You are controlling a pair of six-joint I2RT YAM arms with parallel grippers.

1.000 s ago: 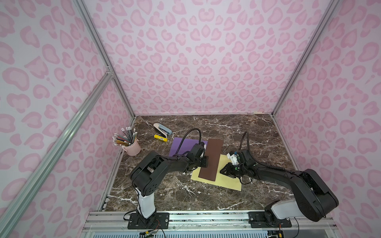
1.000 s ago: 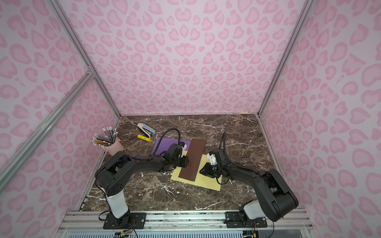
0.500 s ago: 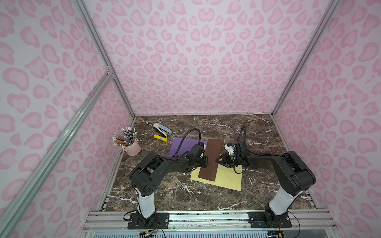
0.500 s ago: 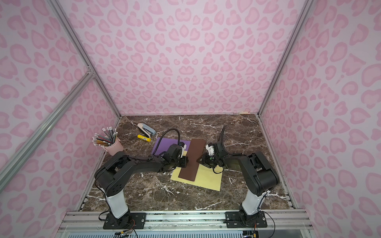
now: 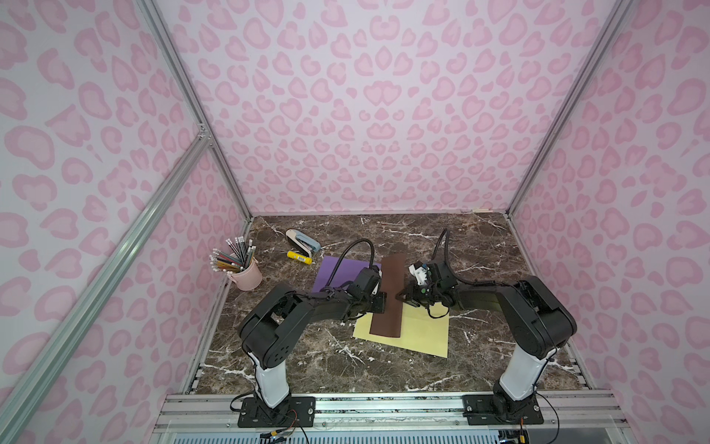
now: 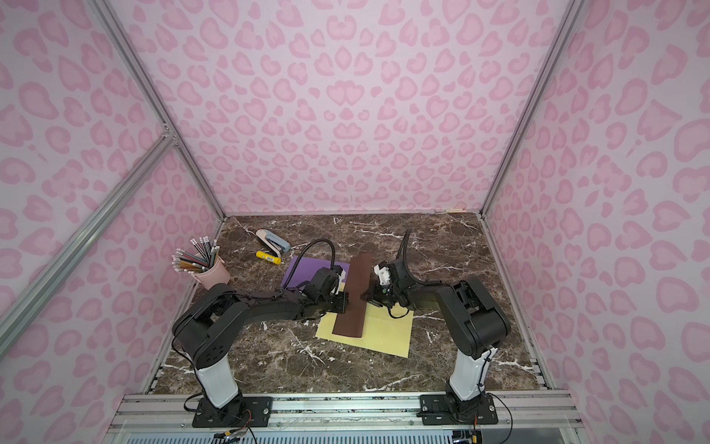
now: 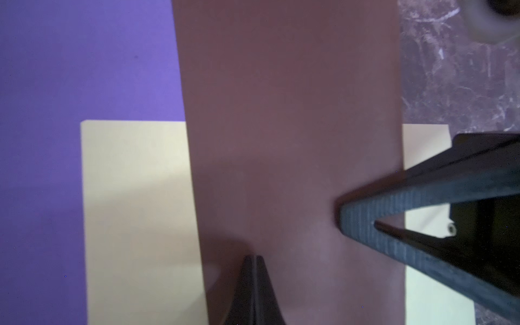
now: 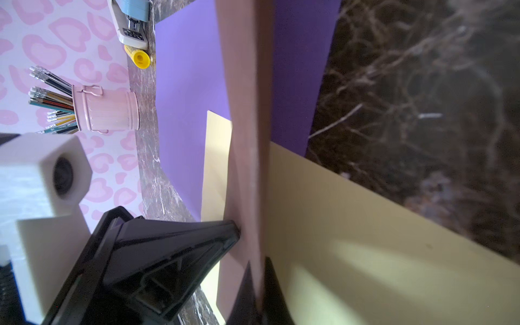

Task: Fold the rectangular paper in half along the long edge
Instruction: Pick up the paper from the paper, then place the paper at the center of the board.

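Currently the right gripper (image 8: 257, 281) is clamping shut on one long edge of the brown paper (image 8: 244, 140), apparently to sharpen the crease there. At the opposite edge, the left gripper (image 7: 253, 264), jaws together, is pressing its tip on the paper, likely pinning it against sliding. The paper is lying across the yellow sheet (image 5: 422, 338), reaching past that sheet's far edge.

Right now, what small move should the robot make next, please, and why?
Probably slide the right tool along the brown paper it pinches, sharpening the crease; the paper already lies as a narrow strip, the shut left tool pressing it.
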